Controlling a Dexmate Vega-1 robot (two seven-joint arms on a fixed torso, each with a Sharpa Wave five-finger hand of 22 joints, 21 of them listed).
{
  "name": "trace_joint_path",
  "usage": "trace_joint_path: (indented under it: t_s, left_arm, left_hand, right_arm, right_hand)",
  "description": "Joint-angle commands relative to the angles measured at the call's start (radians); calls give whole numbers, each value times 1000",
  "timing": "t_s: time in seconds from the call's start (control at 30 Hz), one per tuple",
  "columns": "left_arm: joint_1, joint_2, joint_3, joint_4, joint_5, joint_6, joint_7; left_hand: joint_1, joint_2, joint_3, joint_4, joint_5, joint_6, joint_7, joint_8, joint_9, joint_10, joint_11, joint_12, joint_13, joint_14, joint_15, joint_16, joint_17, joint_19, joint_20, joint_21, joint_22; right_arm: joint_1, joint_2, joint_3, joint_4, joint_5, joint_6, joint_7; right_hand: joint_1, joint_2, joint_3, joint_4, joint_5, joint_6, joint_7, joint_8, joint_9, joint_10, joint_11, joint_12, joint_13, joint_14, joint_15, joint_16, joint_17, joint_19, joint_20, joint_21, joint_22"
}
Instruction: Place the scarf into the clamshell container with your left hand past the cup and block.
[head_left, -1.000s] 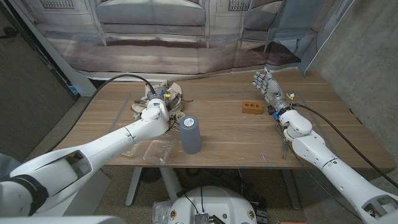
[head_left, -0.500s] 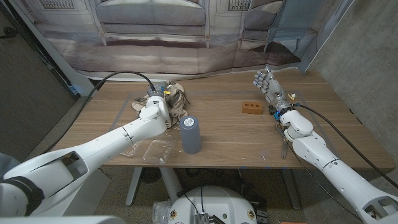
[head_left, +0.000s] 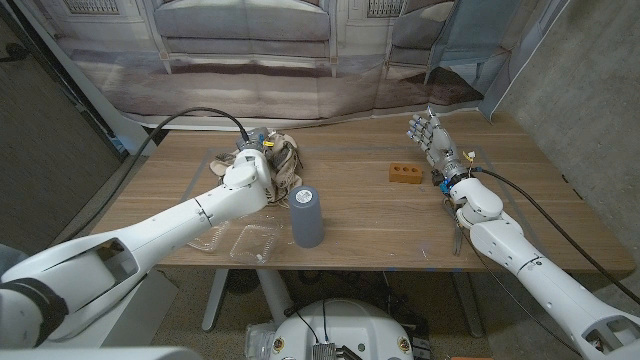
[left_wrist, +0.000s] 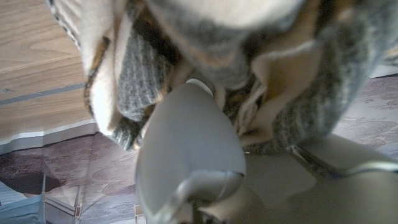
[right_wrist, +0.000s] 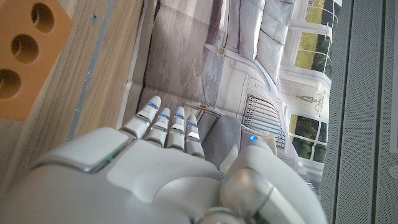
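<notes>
The striped grey, cream and tan scarf (head_left: 283, 156) is bunched at the far left of the table, and my left hand (head_left: 249, 167) grips it from the near side. In the left wrist view the scarf (left_wrist: 292, 81) hangs bunched right over my left hand's (left_wrist: 186, 162) fingers. The clear clamshell container (head_left: 243, 241) lies open by the table's near edge, under my left forearm. A grey cup (head_left: 306, 217) stands upside down just right of it. An orange block (head_left: 403, 173) with holes lies further right. My right hand (head_left: 428, 135) stands open beyond the block (right_wrist: 22, 56), fingers apart, holding nothing.
The wooden table (head_left: 360, 215) has bare room between the cup and the block. A black cable (head_left: 200, 120) arcs over my left arm. Cables trail by my right wrist (head_left: 462, 190). A printed backdrop hangs behind the table's far edge.
My left hand has moved a little up with the scarf, which is now bunched tighter and shifted slightly right. The right arm has not moved.
</notes>
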Motion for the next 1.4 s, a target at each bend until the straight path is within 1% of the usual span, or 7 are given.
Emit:
trace_joint_path:
  t_s: [0.03, 0.1, 0.23, 0.47, 1.1, 1.23, 1.4]
  left_arm:
    - [-42, 11, 32, -19, 20, 28, -57]
    - [-16, 19, -2, -24, 0, -24, -28]
    - [-8, 26, -1, -13, 29, -66, 10]
    - [11, 45, -51, 0, 11, -164, 15]
    - [41, 76, -115, -78, 53, -130, -15]
    - [67, 80, -140, -115, 56, -111, 4]
    - [60, 93, -123, -149, 96, -69, -15]
  left_hand:
    - [13, 32, 9, 13, 3, 42, 29, 9, 1, 14, 0, 9, 4, 129, -207, 3, 7, 175, -197, 12, 2]
    - [14, 33, 9, 13, 3, 41, 29, 9, 2, 16, 0, 8, 6, 129, -209, 2, 9, 172, -198, 15, 2]
    - [13, 33, 10, 13, 3, 45, 27, 10, 1, 19, -2, 8, 8, 128, -210, 1, 11, 169, -200, 19, 2]
    - [14, 33, 11, 11, 3, 63, 26, 16, -3, 37, -5, 12, 15, 134, -214, 3, 20, 164, -208, 33, 2]
    - [8, 31, 10, 12, 2, 80, 28, 26, -2, 56, -5, 11, 30, 146, -216, 5, 38, 161, -215, 66, 2]
    - [29, 32, 20, -3, 7, 85, 26, 31, 3, 69, -10, 13, 37, 150, -217, 4, 44, 154, -218, 80, 2]
    - [36, 32, 25, -6, 10, 86, 25, 34, 6, 70, -7, 11, 43, 155, -221, 3, 48, 153, -221, 91, 2]
  right_arm:
    - [-3, 7, 2, 10, 1, 14, 1]
    - [0, 10, -2, 15, 0, 15, 5]
    - [1, 14, -6, 16, -7, 15, -1]
    - [3, 27, -14, 22, -14, 17, -12]
    - [40, 58, -41, 53, -34, 33, 0]
    - [42, 58, -41, 53, -33, 37, 3]
    - [50, 63, -41, 69, -28, 48, 18]
  right_hand:
    - [0, 3, -1, -2, -1, 9, 1, 0, 3, 11, 2, -3, 6, 11, 2, 1, 2, 9, 2, -6, 4]
    - [0, 4, -1, -2, -1, 10, 1, 0, 3, 11, 3, -3, 6, 11, 2, 1, 2, 9, 2, -6, 4]
    - [0, 4, -1, -2, -1, 10, 2, 0, 3, 11, 2, -3, 6, 11, 2, 1, 2, 10, 1, -6, 4]
    - [1, 5, -1, -3, -1, 11, 1, 0, 3, 12, 2, -3, 6, 11, 3, 1, 2, 10, 1, -7, 4]
    - [0, 6, -3, -4, -1, 11, 3, 0, 3, 11, 4, -4, 6, 11, 5, 0, 3, 11, 0, -9, 4]
    - [0, 6, -3, -4, -1, 10, 2, -1, 3, 11, 4, -4, 6, 11, 5, 0, 3, 11, 0, -10, 4]
    - [0, 6, -4, -4, -2, 11, 3, -1, 3, 11, 4, -4, 6, 11, 4, 1, 3, 11, 0, -10, 4]
